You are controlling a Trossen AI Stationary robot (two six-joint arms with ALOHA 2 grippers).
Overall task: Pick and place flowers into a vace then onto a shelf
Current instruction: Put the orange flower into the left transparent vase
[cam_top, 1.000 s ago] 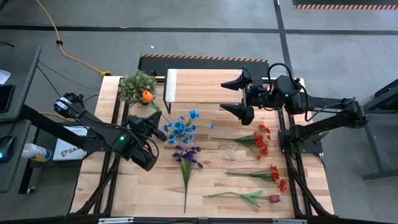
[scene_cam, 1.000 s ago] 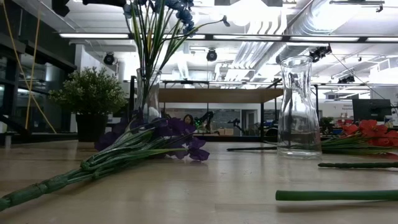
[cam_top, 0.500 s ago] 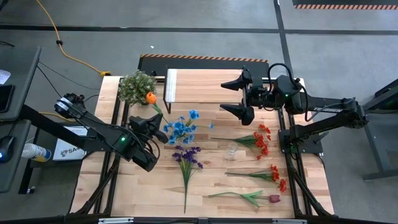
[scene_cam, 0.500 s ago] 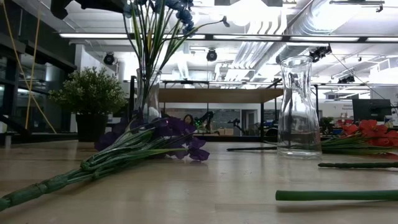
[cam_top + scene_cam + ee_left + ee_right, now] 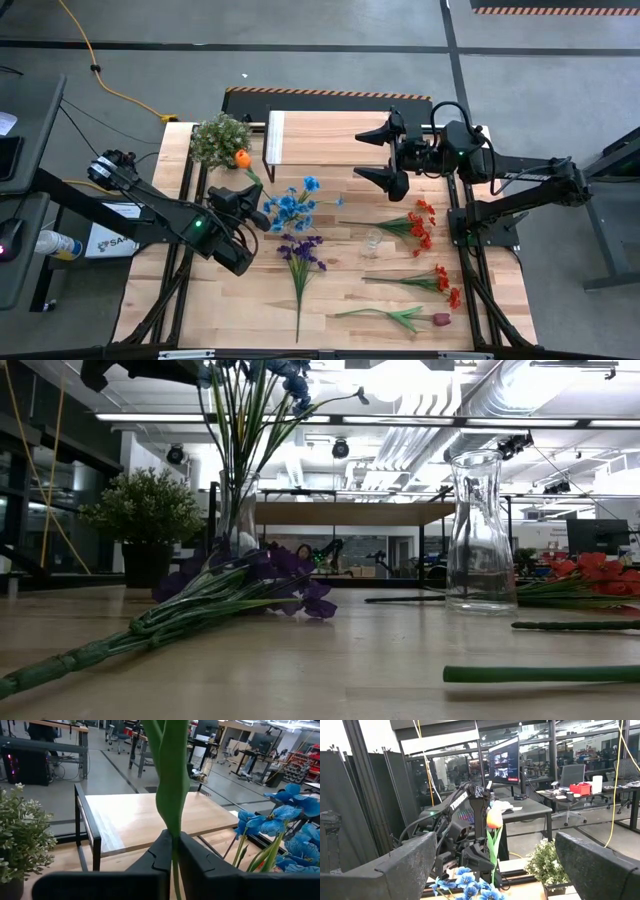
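From table height you see a purple-bloomed flower bunch (image 5: 215,600) lying on the wooden tabletop (image 5: 330,670), stems toward you. Behind it blue flowers (image 5: 255,390) stand upright in a glass vase (image 5: 238,510). An empty clear carafe (image 5: 481,530) stands to the right, red flowers (image 5: 585,575) beyond it, and a bushy potted plant (image 5: 145,515) far left.

A white box (image 5: 108,240) stood on the floor off the table's left edge, at about nine o'clock in the high view. It bore dark lettering that began "SA"; the left arm (image 5: 150,212) covered the rest. No other writing could be read.
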